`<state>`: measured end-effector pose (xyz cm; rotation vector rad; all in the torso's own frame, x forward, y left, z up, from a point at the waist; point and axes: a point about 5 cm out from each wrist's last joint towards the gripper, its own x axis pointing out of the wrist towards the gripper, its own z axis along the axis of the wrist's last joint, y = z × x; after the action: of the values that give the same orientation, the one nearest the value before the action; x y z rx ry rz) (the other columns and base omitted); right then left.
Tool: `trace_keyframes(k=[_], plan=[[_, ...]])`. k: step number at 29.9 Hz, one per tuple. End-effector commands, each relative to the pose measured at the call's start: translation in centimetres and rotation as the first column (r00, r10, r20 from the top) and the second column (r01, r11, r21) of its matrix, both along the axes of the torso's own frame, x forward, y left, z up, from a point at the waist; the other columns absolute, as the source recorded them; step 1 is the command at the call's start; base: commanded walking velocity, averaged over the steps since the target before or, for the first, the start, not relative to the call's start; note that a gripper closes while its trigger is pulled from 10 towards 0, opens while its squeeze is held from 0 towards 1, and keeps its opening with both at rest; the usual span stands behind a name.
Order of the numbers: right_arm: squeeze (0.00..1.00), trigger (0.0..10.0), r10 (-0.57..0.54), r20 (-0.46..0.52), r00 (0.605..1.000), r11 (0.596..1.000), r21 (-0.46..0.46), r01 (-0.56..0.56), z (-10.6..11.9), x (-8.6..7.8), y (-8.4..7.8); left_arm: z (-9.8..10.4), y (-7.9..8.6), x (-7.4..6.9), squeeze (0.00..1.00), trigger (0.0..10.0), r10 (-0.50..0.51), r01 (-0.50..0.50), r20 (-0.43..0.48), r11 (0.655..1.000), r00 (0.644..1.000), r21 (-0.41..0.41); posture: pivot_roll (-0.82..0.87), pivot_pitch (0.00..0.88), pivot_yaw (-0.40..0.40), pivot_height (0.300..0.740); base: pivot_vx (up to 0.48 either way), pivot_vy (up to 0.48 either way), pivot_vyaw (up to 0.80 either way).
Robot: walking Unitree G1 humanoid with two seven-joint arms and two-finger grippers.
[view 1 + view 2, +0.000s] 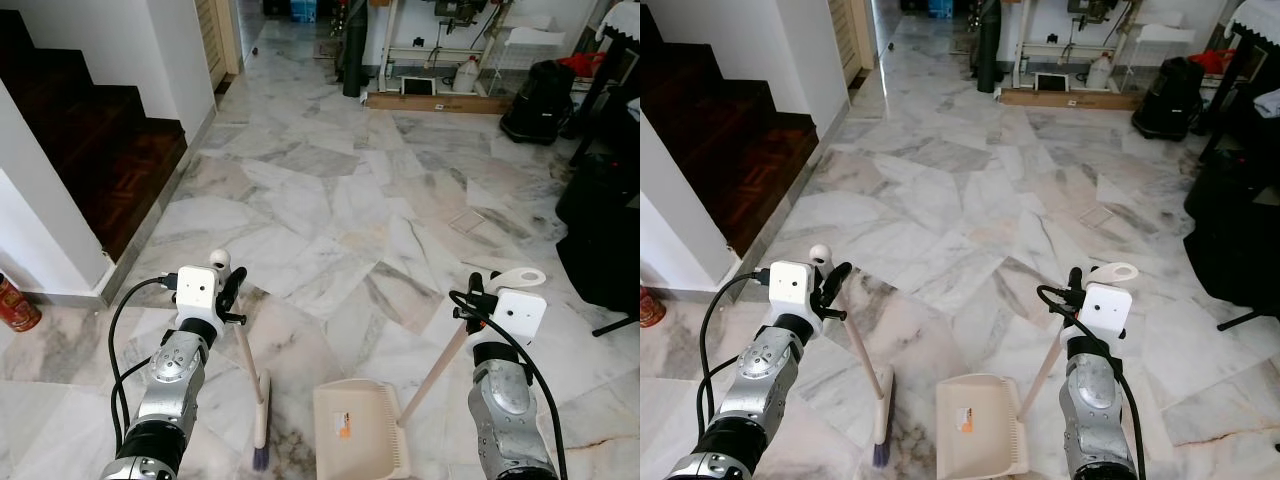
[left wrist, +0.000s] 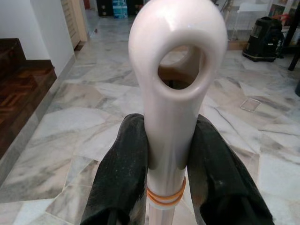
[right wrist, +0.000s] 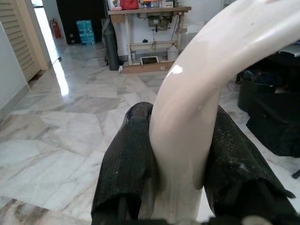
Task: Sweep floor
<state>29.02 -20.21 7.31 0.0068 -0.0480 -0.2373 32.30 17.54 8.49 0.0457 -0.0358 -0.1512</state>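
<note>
1. Left gripper point(image 2: 168, 164): fingers point(image 2: 123, 173) clamped on the top of the broom handle point(image 2: 171, 93), one on either side, just under the hanging loop and above an orange band; seen in the lower left of the left eye view.
2. Outward from those fingers: handle slanting down and toward the middle of the frame to the broom head point(image 1: 261, 420), bristles resting on the marble floor point(image 1: 330, 200) at the bottom edge, a little left of centre.
3. Right gripper point(image 3: 183, 154): fingers point(image 3: 234, 164) pressed against the curved top of the dustpan handle point(image 3: 197, 93), closed on it from both sides; seen in the lower right of the left eye view.
4. Outward from there: a pale rod running down and left to the dustpan point(image 1: 355, 425), flat on the floor at bottom centre, its closed back wall on the handle side and apparently away from the bristles.
5. Deciding relation: broom head just beside the dustpan, on its left, narrowly apart; the two handles leaning inward like a V, closer together low down but not meeting.
6. Judged next: broom out over the open floor toward the upper part of the frame, then strokes drawn back to the pan mouth; left arm nearer the sweeping side, right arm only steadying.
</note>
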Motion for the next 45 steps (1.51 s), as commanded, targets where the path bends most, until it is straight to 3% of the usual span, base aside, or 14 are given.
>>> trace_keyframes(k=[1,12,45], plan=[[0.0,10.0,0.01,0.064,0.998,1.0,-0.011,-0.009,1.32,0.39,0.05,1.32,-0.04,0.33,0.0,10.0,-0.015,0.014,0.064,1.0,0.998,0.013,-0.03,0.0,-0.01,0.74,0.0,0.0,0.0],[0.0,10.0,0.011,0.059,0.998,1.0,-0.011,-0.01,1.29,0.41,0.1,1.45,-0.11,0.38,0.0,10.0,-0.017,0.016,0.069,1.0,0.997,0.011,-0.03,0.0,-0.012,0.74,0.0,0.0,0.0],[0.0,10.0,0.018,0.061,0.998,1.0,-0.017,-0.017,1.47,0.57,0.1,1.29,-0.6,0.28,0.0,10.0,-0.014,0.014,0.066,1.0,0.998,0.0,-0.02,0.0,-0.025,0.74,0.358,0.0,0.0]])
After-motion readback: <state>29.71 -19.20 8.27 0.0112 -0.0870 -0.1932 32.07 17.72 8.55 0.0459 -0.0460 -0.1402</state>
